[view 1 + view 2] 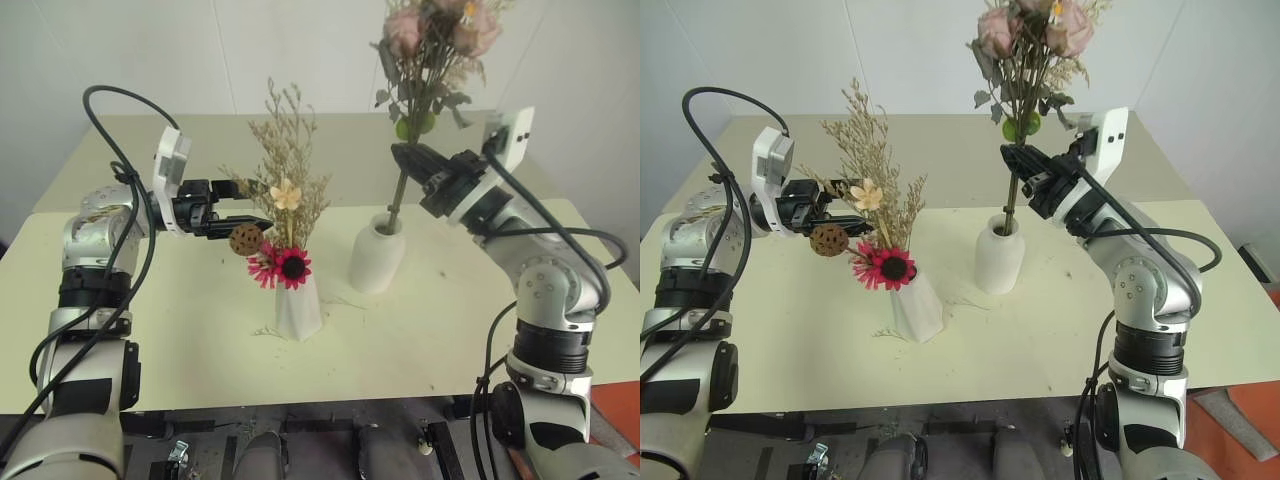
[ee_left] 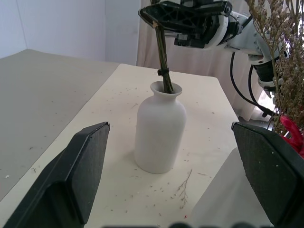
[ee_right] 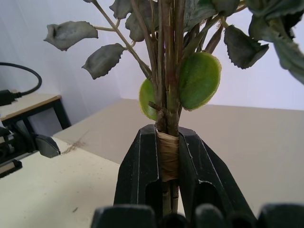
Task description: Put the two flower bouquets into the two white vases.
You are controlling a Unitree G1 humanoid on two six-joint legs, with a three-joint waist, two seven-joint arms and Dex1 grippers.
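Stems of the light, top-heavy pale pink rose bouquet (image 1: 437,45) sat in the rounded white vase (image 1: 376,257), pinched at their taped binding by the right gripper (image 1: 408,160); left gripper (image 1: 243,222) gaped empty.

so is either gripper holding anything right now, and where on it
The right gripper is shut on the rose bouquet, at the taped band on its stems. The left gripper is open and holds nothing.

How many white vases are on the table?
2: the angular vase stands near the front with the daisy bouquet in it; the rounded vase stands right of it.
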